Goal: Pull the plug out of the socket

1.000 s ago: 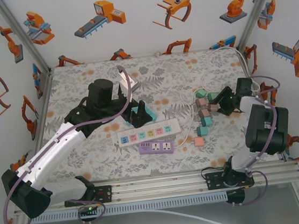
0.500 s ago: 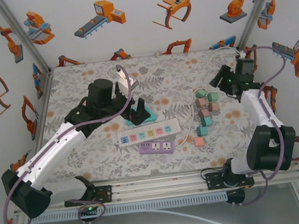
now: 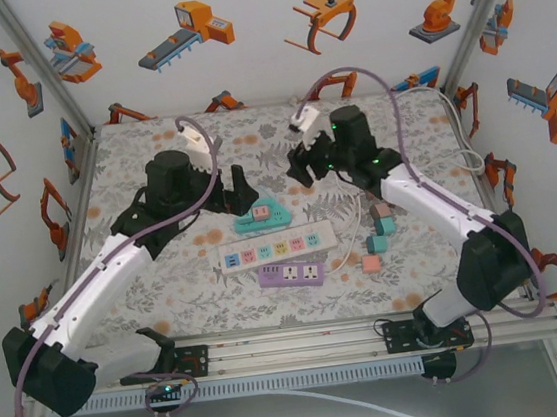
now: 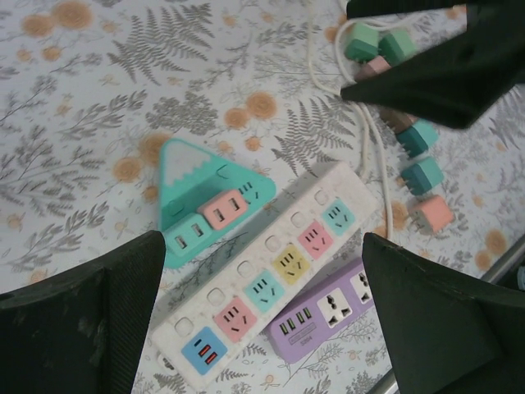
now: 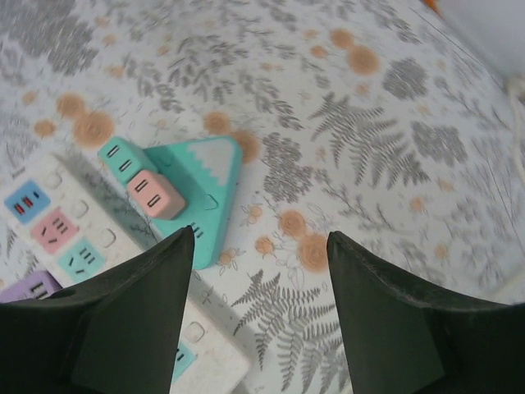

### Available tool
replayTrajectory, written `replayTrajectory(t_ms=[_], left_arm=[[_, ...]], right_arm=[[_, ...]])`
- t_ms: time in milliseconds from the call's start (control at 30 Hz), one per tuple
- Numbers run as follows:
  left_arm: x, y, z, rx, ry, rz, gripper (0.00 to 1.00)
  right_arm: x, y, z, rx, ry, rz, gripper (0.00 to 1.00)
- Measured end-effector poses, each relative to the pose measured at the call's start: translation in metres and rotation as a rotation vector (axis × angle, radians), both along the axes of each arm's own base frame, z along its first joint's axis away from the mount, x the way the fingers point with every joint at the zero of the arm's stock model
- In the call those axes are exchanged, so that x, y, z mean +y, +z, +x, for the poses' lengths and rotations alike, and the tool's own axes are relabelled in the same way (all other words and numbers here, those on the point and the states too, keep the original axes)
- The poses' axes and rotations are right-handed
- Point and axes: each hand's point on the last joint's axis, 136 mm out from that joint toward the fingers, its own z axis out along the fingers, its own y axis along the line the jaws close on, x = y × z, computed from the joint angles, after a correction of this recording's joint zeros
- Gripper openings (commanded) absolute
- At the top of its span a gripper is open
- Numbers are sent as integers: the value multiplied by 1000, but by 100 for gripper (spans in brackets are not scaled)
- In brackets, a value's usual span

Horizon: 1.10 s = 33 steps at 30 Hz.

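Note:
A pink plug (image 3: 259, 212) (image 4: 223, 208) (image 5: 154, 194) sits plugged into a teal triangular socket (image 3: 277, 213) (image 4: 184, 168) (image 5: 205, 164) at mid table. Just left of the socket and above it, my left gripper (image 3: 237, 193) (image 4: 262, 246) hangs wide open with nothing between its fingers. To the socket's back right, my right gripper (image 3: 302, 164) (image 5: 259, 238) hovers over bare mat, jaws apart and empty. Neither gripper touches the plug.
A white power strip (image 3: 276, 246) (image 4: 271, 283) (image 5: 74, 230) lies in front of the teal socket, with a purple strip (image 3: 291, 274) (image 4: 336, 316) nearer still. Several loose pink, teal and brown plugs (image 3: 380, 219) (image 4: 414, 156) and a white cable (image 3: 348, 246) lie to the right.
My right arm has swung from the table's right side to the back centre near the teal socket, its jaws widening. My left gripper has drawn back left, off the socket.

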Motion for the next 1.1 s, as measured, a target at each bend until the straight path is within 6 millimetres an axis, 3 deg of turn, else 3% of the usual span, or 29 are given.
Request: replayTrajectory(t_ms=[167, 267, 400, 667, 767, 867, 1100], left_arm=[[41, 1, 2, 6, 174, -23, 97], [67, -3, 1, 24, 278, -33, 97], [101, -19, -4, 76, 419, -14, 97], [130, -32, -18, 110, 521, 15, 97], [137, -35, -23, 114, 537, 18, 97], [140, -40, -27, 123, 544, 20, 97], [140, -53, -25, 188, 535, 12, 97]], right_arm=[[57, -38, -31, -92, 294, -143, 67], [81, -62, -44, -98, 418, -204, 67], [100, -91, -45, -90, 497, -259, 67], [107, -137, -35, -42, 537, -346, 60], [104, -149, -38, -19, 554, -373, 49], [103, -151, -41, -10, 579, -384, 32], [106, -148, -45, -22, 635, -407, 26]])
